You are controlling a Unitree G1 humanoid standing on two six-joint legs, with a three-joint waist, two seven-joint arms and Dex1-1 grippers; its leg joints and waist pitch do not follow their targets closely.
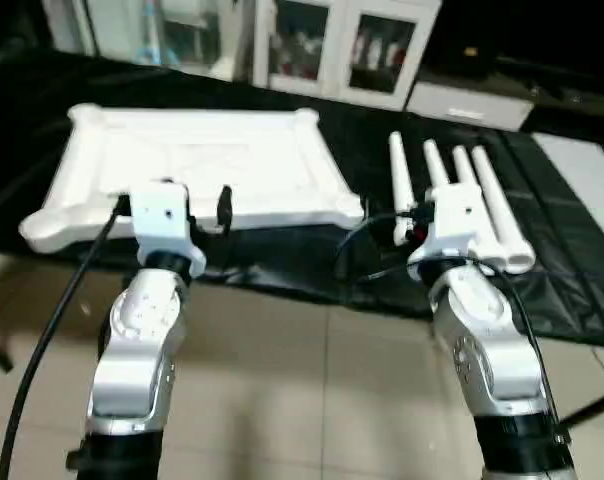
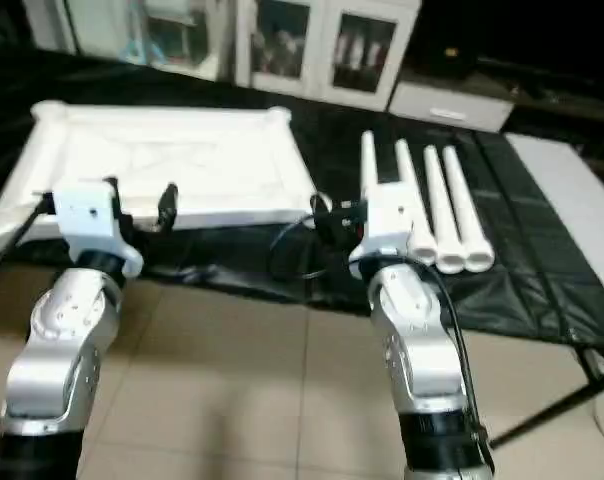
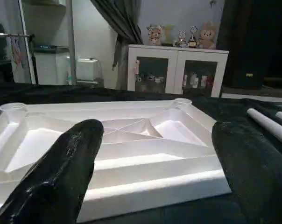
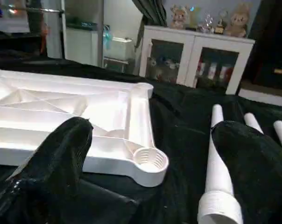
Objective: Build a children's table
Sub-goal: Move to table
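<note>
I take the table top (image 1: 197,165) as my landmark. It lies upside down on the black cloth (image 2: 522,290), ribbed underside up, so the corner sockets face upward and a leg can be dropped straight in from above. The socket nearest my right side (image 4: 149,161) shows its open mouth with ridges inside, ready to receive a leg end.

The four legs (image 1: 462,205) lie side by side to the right of the top, a little apart from its edge, thin ends pointing away from me and thick ends toward me. I judge this layout puts the thick ends within easy reach for a grasp.

My left gripper (image 1: 172,205) hovers at the near edge of the top with its fingers (image 3: 61,177) spread wide, holding nothing. My right gripper (image 2: 344,222) hangs between the top's near right corner and the legs, just short of the closest leg (image 4: 218,182), fingers (image 4: 250,163) spread and empty as well.

No leg is seated yet, so I read this as the approach to picking up the first one.
</note>
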